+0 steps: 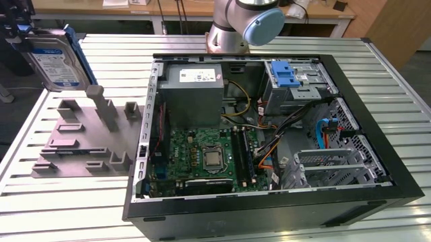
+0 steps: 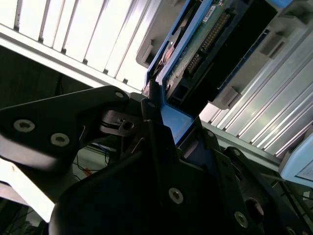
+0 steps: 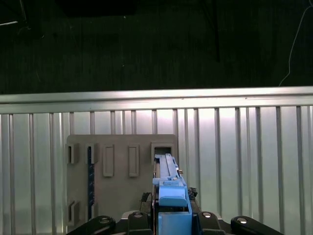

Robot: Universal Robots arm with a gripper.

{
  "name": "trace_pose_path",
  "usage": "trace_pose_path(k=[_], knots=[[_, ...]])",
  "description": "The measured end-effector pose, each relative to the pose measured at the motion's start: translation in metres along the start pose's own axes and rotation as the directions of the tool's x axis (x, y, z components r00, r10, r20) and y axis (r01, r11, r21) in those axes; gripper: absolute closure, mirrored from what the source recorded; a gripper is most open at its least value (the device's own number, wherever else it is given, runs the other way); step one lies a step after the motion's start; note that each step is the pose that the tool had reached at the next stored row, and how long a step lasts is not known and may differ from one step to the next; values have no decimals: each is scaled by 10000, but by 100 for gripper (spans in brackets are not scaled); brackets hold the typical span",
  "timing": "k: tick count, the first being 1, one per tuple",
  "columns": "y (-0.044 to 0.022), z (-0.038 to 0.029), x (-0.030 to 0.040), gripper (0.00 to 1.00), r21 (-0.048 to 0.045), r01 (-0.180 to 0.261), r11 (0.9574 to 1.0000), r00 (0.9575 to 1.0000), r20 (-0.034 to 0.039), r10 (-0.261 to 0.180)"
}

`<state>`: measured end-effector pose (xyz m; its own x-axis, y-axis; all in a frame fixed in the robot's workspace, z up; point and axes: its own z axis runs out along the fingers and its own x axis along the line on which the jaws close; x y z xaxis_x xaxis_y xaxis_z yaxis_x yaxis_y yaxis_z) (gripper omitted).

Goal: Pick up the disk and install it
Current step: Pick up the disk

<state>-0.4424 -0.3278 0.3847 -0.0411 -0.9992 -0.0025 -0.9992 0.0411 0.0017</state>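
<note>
At the exterior view's upper left, the claw is clamped on the disk, holding it upright just above the grey holder on the counter. Pickup looks done, but the install is not yet made. It calls for reaching the open computer, well apart toward that view's right.

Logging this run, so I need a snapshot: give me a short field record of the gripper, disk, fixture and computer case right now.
gripper: shut on the disk
disk: held in the air, on edge, above the grey fixture
grey fixture: on the table, on the exterior view's left of the case
computer case: open, lying on the table
install status: disk not yet in the case
</note>
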Motion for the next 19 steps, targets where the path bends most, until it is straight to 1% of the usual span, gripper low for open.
trace_pose_path(k=[7,19], knots=[[1,-66,0,63,2,0,10000,10000,0,0],[1,-150,0,63,1,0,10000,10000,0,0]])
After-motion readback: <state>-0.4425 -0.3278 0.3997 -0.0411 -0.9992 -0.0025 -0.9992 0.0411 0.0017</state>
